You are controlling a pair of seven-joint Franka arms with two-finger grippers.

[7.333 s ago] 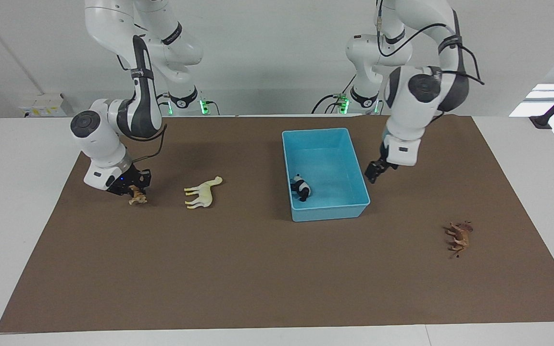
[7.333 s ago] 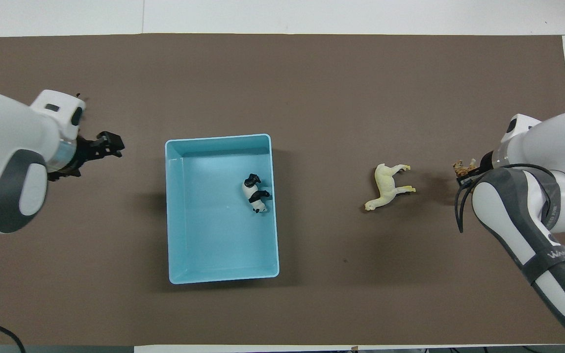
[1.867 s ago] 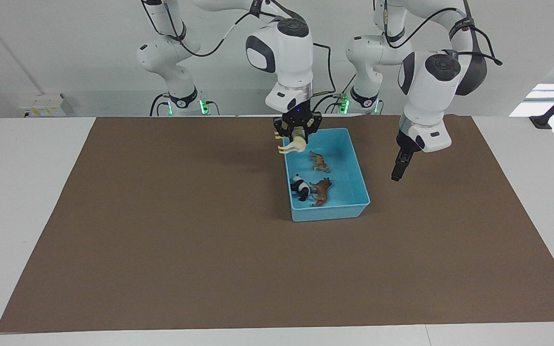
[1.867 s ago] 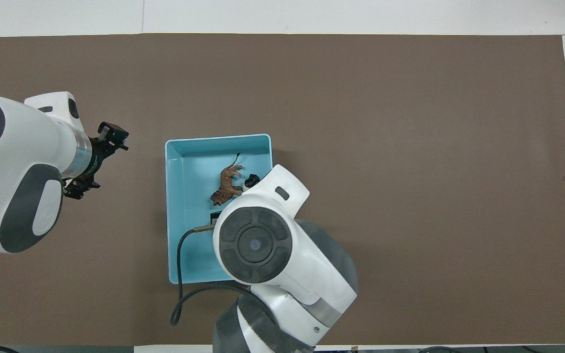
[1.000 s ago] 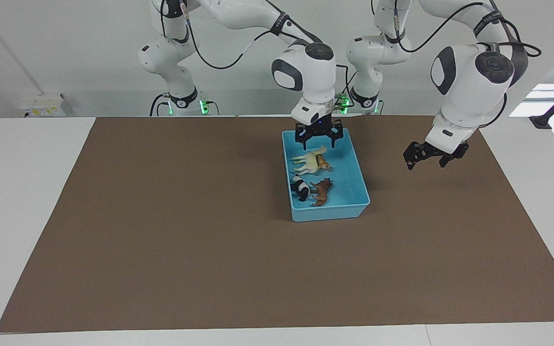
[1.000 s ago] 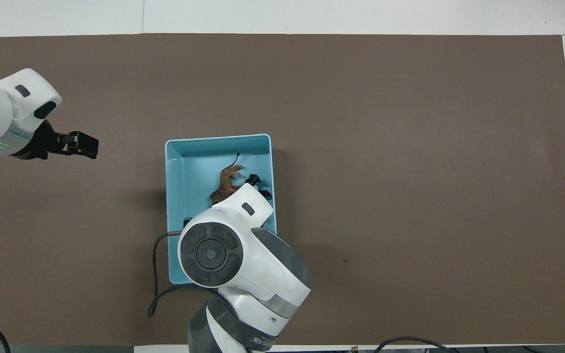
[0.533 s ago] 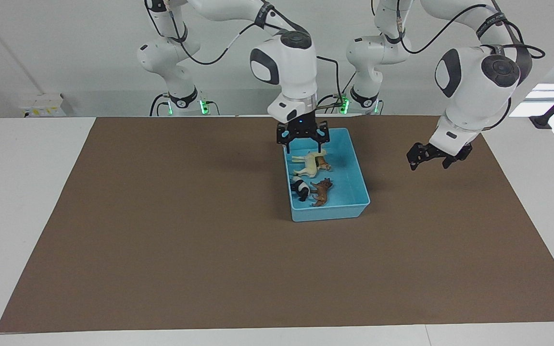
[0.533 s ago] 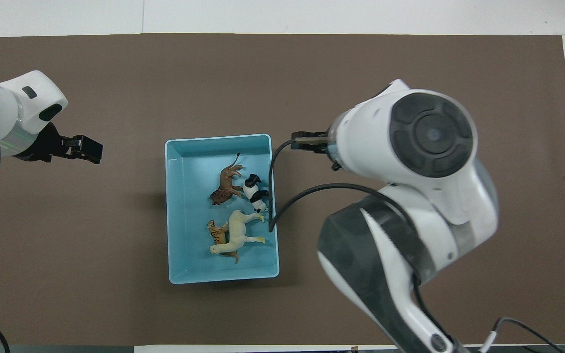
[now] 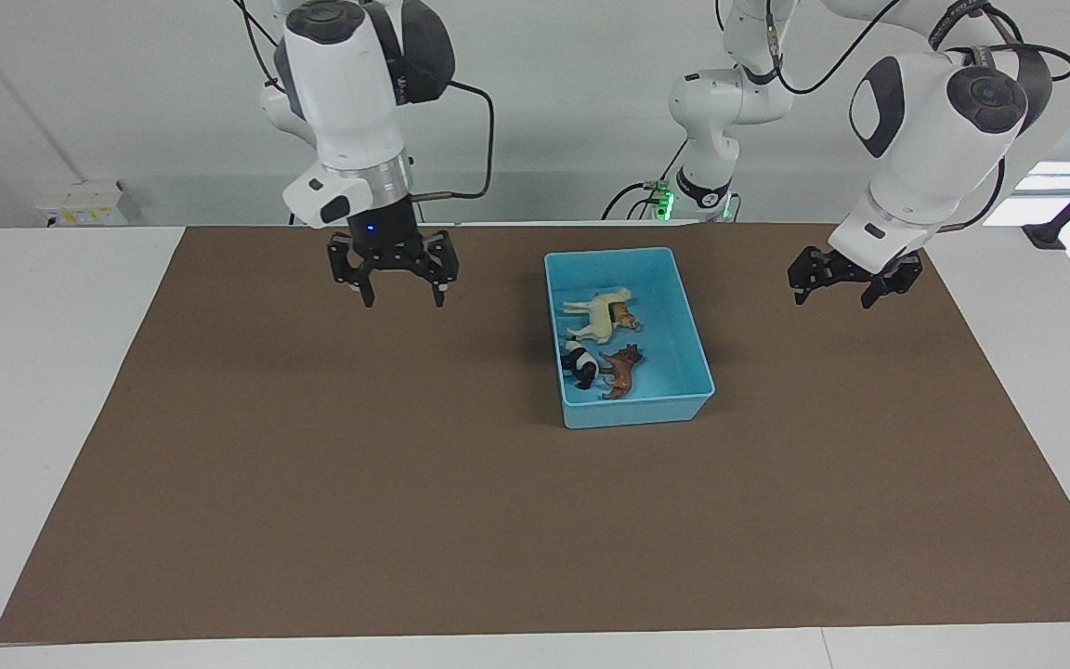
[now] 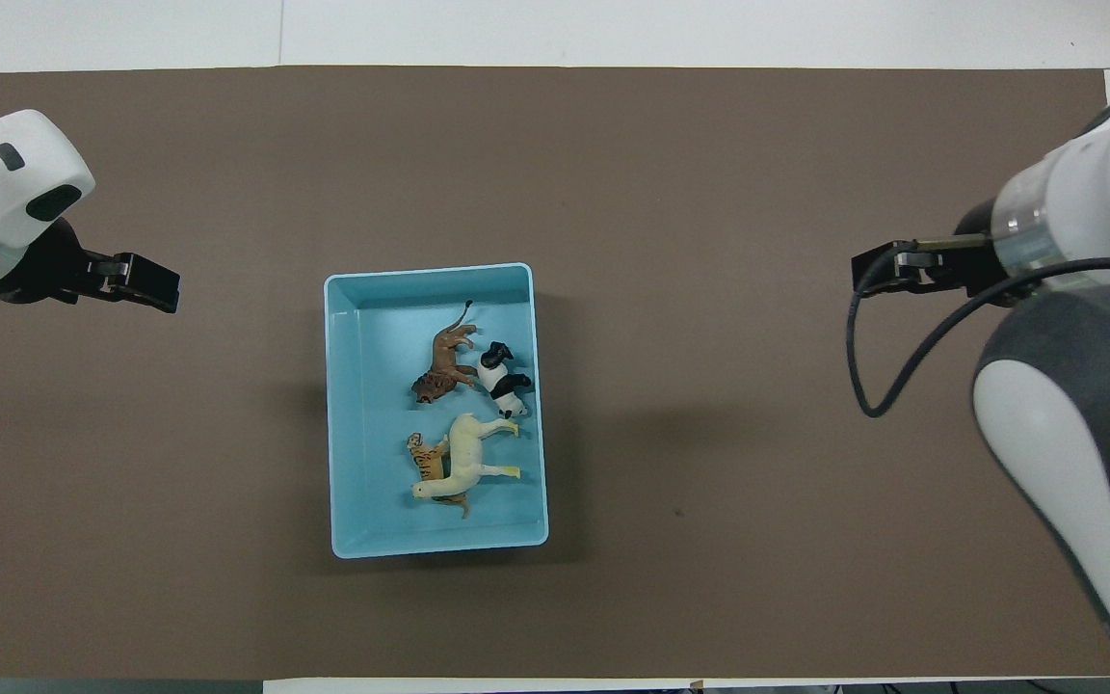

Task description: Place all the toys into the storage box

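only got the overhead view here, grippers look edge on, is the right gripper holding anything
Observer: No. From the facing view the right gripper hangs open over bare mat, nothing between its fingertips.
Operator: and the left one
Observer: The left gripper is also open and empty, raised over the mat at the left arm's end.
Operator: any toy sticking above the box rim
Observer: No. The cream animal lies below the storage box rim.

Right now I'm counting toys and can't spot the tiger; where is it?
The tiger lies in the box, in the half nearer the robots, partly under the cream animal.
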